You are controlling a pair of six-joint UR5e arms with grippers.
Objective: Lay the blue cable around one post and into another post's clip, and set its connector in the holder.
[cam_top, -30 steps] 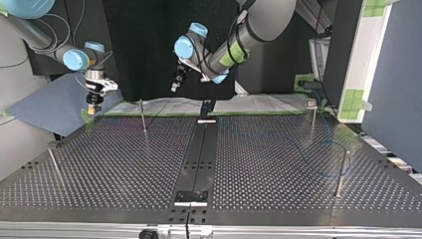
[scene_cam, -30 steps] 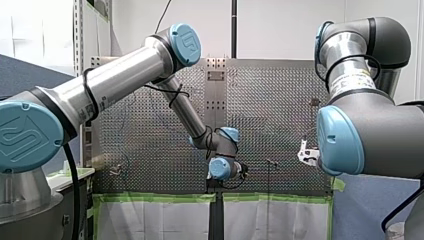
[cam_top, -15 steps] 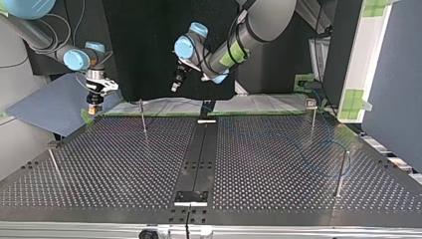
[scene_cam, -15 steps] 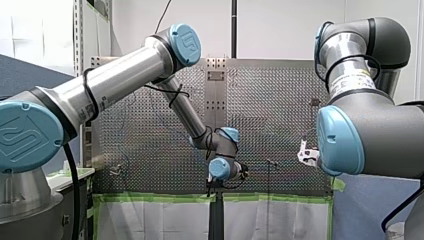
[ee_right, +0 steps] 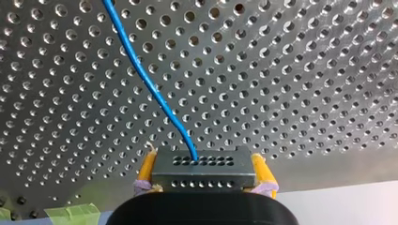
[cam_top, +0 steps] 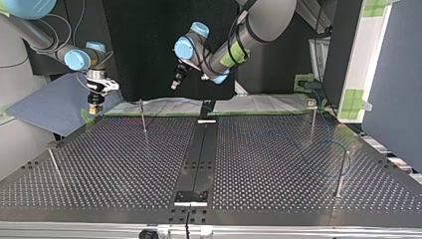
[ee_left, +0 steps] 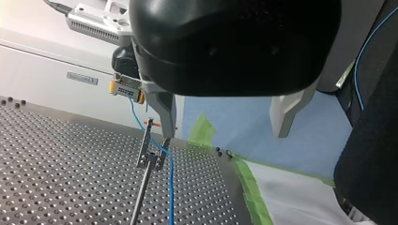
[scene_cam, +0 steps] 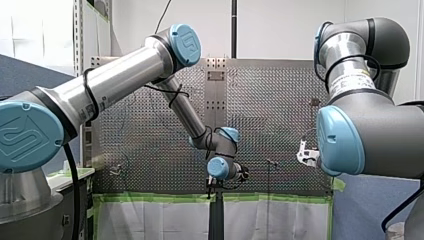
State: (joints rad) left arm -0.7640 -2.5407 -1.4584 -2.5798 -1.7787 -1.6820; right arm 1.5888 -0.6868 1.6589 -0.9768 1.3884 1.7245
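Note:
My right gripper [ee_right: 205, 183] is shut on the grey connector [ee_right: 202, 164], which sits between its yellow pads [ee_right: 263, 174]. The blue cable [ee_right: 150, 84] leaves the connector and runs off over the perforated table [ee_right: 305, 70]. In the left wrist view, the cable [ee_left: 170, 187] drops from the connector [ee_left: 126, 89] through a clip post [ee_left: 149, 154]. My left gripper [ee_left: 224, 135] hangs open and empty, above and short of that post. In the top view, my right gripper [cam_top: 93, 102] is at the table's far left corner. My left gripper [cam_top: 175, 83] is high behind the far edge.
Thin posts stand on the table in the top view: far left [cam_top: 143, 117], near left [cam_top: 53, 162], far right [cam_top: 312, 117] and near right [cam_top: 342, 172]. A dark centre strip [cam_top: 199, 154] carries a small black plate [cam_top: 190, 196]. Green tape [scene_cam: 150, 198] lines the table's edge.
My left gripper has drifted slightly up and to the left in the top view. My right gripper holds the connector in about the same place.

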